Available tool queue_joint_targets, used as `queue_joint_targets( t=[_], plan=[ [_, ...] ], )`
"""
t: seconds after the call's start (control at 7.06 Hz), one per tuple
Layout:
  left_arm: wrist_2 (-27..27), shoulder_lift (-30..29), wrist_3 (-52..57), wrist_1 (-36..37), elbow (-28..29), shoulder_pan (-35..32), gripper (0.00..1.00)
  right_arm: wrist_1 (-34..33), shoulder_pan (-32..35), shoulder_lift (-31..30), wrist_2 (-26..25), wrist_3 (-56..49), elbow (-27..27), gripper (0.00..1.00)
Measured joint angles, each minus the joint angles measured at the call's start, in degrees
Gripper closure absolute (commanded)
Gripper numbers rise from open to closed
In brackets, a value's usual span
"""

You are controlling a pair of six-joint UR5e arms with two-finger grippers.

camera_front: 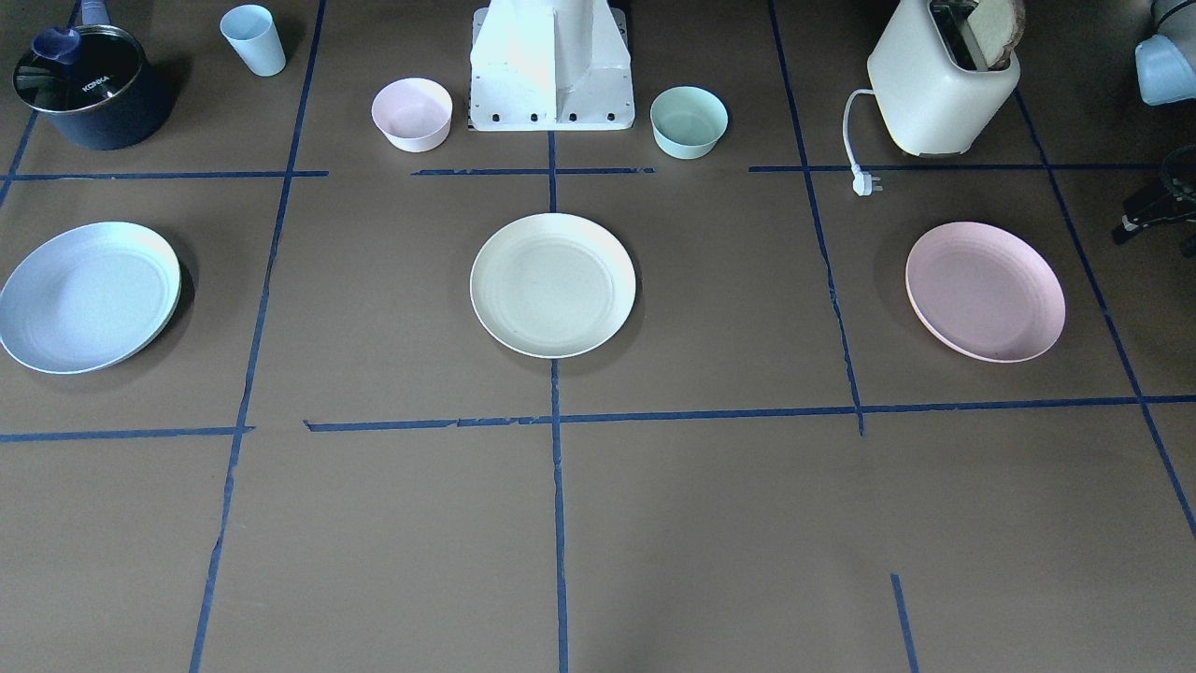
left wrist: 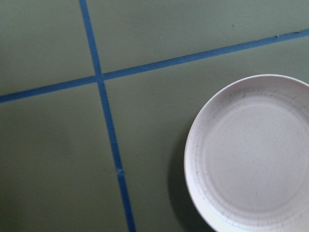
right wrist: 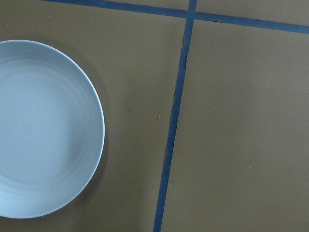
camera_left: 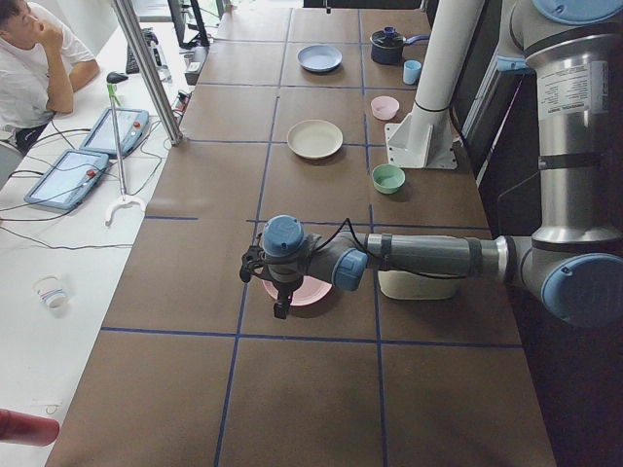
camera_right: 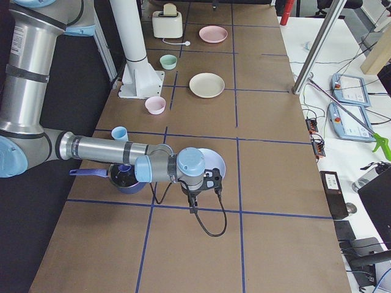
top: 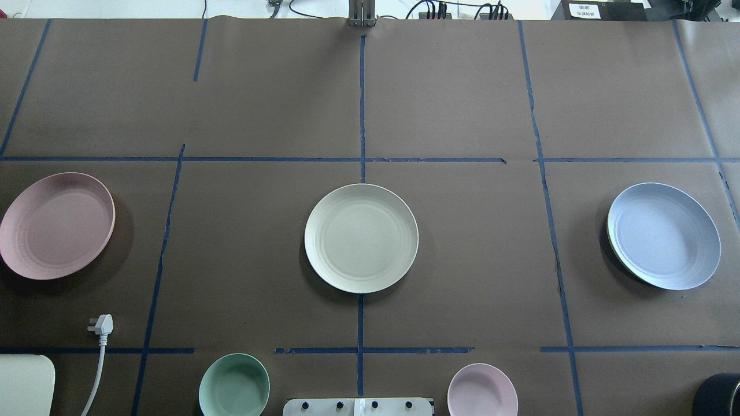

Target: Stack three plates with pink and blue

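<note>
Left hand (camera_left: 255, 268) hangs over the pink plate (camera_front: 985, 291) at the desk's (camera_front: 729, 523) left end; right hand (camera_right: 214, 178) hangs over the blue plate (camera_front: 89, 296) at the right end. Both hands are open. Cream-white plate (camera_front: 552, 284) lies centred, well apart from both.

The left arm (camera_left: 428, 255) hides half the pink plate (camera_left: 313, 292), the right arm (camera_right: 98, 148) covers the blue plate's (camera_right: 219, 163) near edge, and both arms' jaws are open.
</note>
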Motion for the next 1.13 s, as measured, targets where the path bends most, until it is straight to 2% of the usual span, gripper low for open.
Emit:
queue_joint_targets(
  t=[0.28,0.42,0.71,0.85,0.99,1.13],
  plan=[
    [0.2,-0.3,-15.1,-17.7,8.4,5.5,0.02,0.0,0.0,0.0,0.0,0.0,-0.1,0.0],
    [0.2,-0.4,-19.6,-21.1,9.9,7.5,0.02,0.0,0.0,-0.1,0.0,0.0,-0.1,0.0],
    [0.3,-1.5,-23.1,-22.9,12.4,10.1,0.04,0.0,-0.1,-0.1,0.0,-0.1,-0.2,0.0],
    [0.2,-2.4,-23.4,-23.1,13.5,11.0,0.43,0.0,-0.1,-0.1,0.0,-0.1,-0.2,0.0],
    [0.2,-3.0,-23.6,-23.2,14.1,11.5,0.89,0.0,-0.1,-0.1,0.0,-0.1,-0.2,0.0],
    [0.2,-3.2,-23.6,-23.2,14.4,11.8,0.98,0.0,-0.1,-0.1,-0.1,-0.1,-0.2,0.0]
  ],
)
